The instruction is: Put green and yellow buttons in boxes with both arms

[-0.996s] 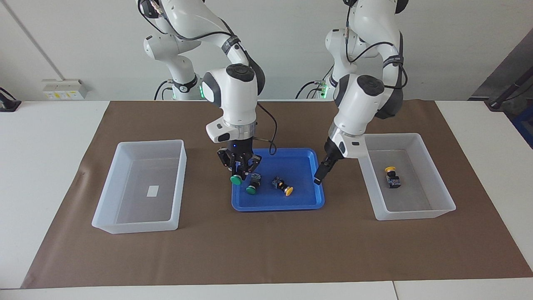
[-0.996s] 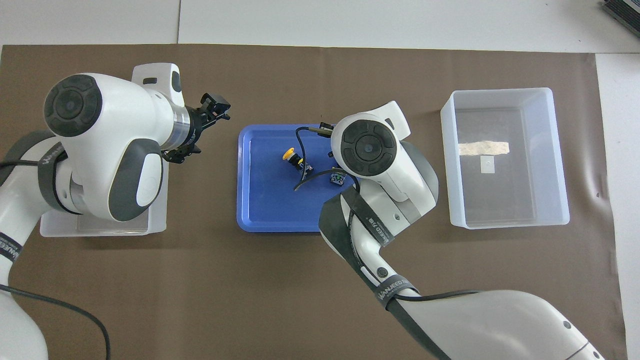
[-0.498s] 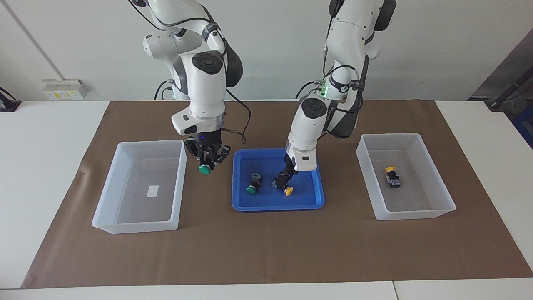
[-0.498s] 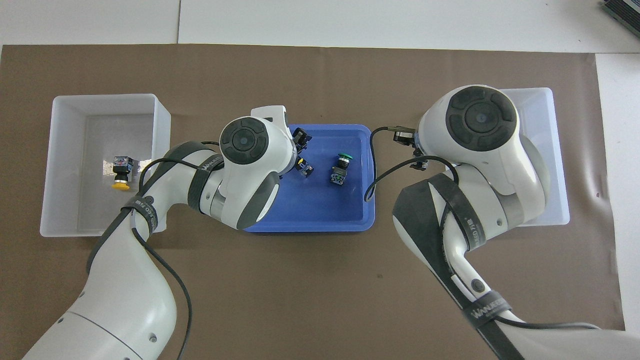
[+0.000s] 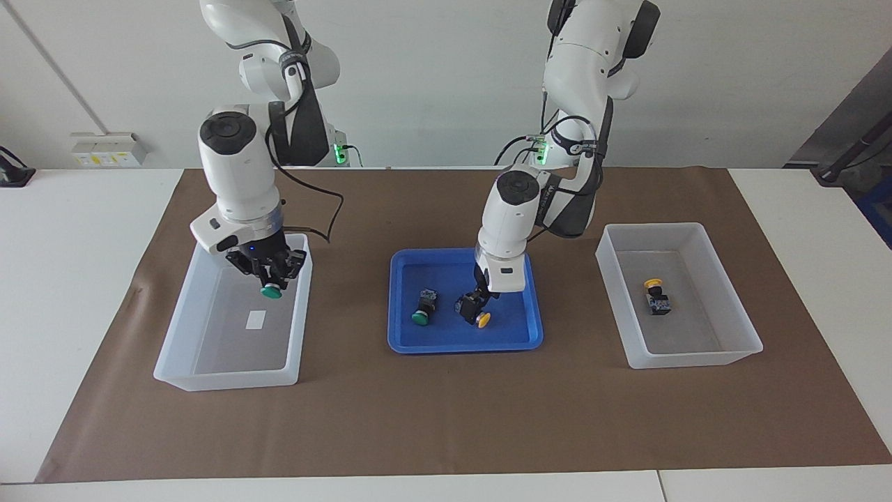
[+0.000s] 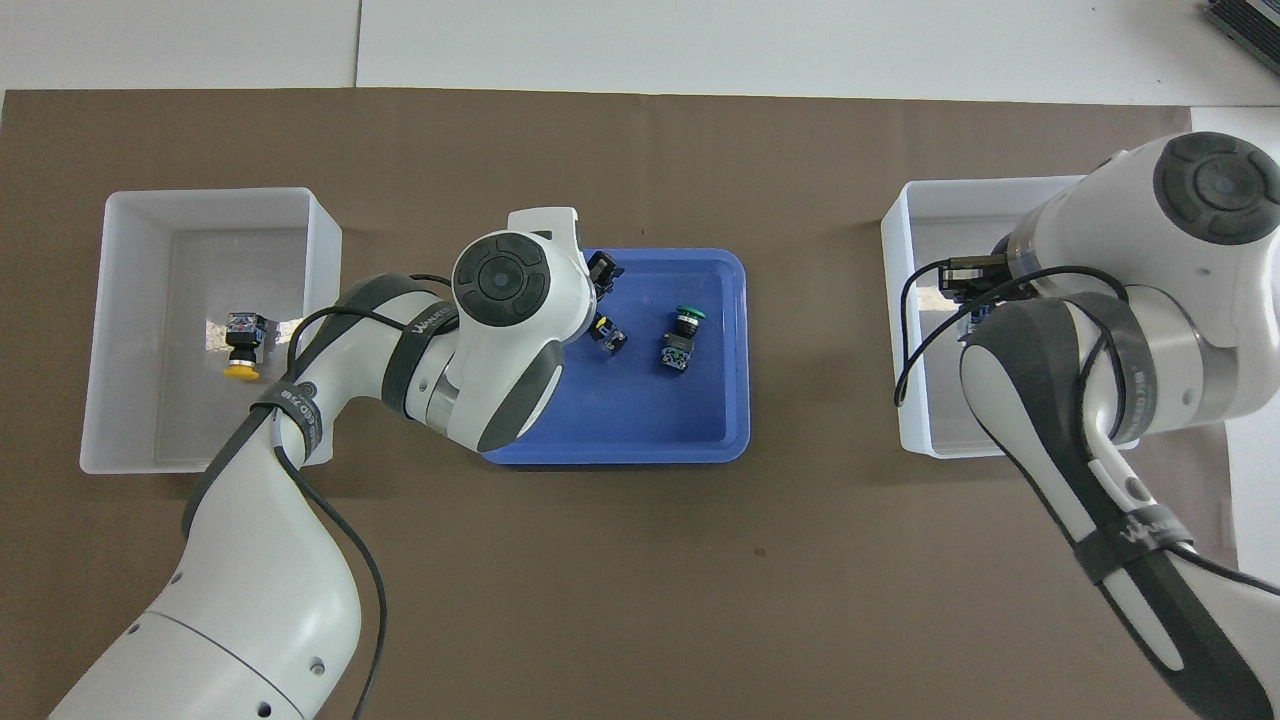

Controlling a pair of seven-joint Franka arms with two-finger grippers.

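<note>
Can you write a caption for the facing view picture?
Right gripper holds a green button over a box; left gripper reaches a yellow button.

i see the blue tray (image 6: 620,440) at the middle of the brown mat (image 6: 640,560), and on it a green button (image 6: 682,336) lying on its side. beside it, toward the left arm's end, lies a yellow button (image 6: 606,333), mostly covered by the left arm's wrist. the left gripper (image 6: 600,272) sits over the tray edge farther from the robots; i can't make out its fingers. another yellow button (image 6: 240,345) lies in the box (image 6: 120,330) at the left arm's end. the right arm (image 6: 1130,330) covers much of the other box (image 6: 915,330); its gripper shows just out from under the wrist.
</note>
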